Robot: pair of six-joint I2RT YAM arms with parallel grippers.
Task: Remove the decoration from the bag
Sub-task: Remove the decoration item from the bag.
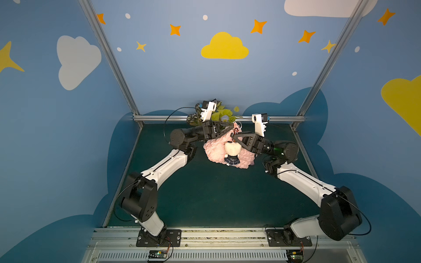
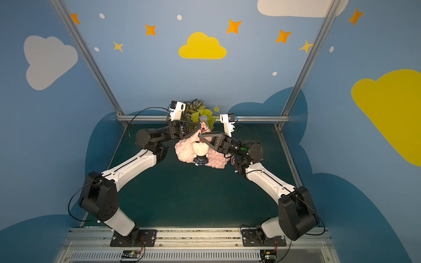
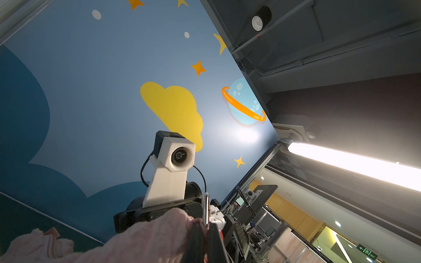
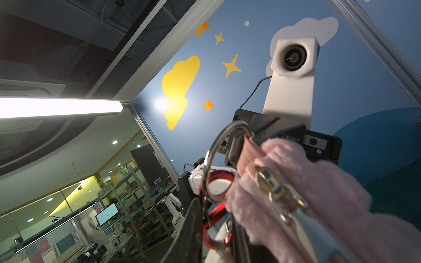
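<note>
Lifted bag (image 1: 215,151), decoration (image 1: 232,149) dangling.
Your left gripper (image 1: 233,124) pinches bag's top so decoration hangs free; right gripper (image 1: 232,136) at ring (image 4: 210,157), grip unclear.

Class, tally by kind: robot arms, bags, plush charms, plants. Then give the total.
Robot arms: 2
Pink knitted bag: 1
Plush cat charm: 1
Leafy plant: 1
Total: 5
</note>
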